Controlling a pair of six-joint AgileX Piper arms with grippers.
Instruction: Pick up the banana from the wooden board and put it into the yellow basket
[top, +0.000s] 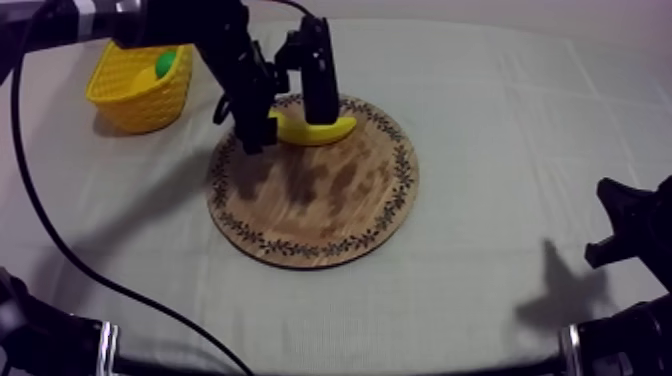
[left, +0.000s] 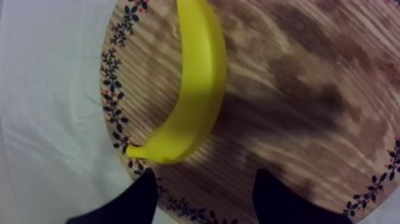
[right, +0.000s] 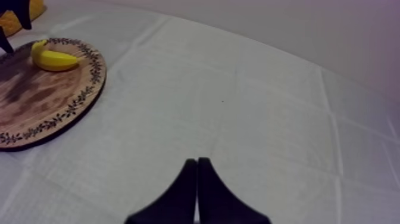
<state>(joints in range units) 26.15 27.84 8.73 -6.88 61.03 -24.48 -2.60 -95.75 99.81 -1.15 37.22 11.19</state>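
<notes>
One banana (top: 318, 130) lies on the round wooden board (top: 320, 215), on the side toward the yellow basket (top: 135, 100) and close to the patterned rim. The left gripper (top: 288, 125) hangs just over the banana's end. Its two black fingers (left: 140, 199) stand apart with only the board between them, and the banana's tip is just beside one of them. The basket stands near the board on the grey-white cloth (top: 520, 130), and something green (top: 166, 62) lies in it. The right gripper (right: 197, 179) is well apart from the board, low at the table's right side. Its fingers are pressed together on nothing.
</notes>
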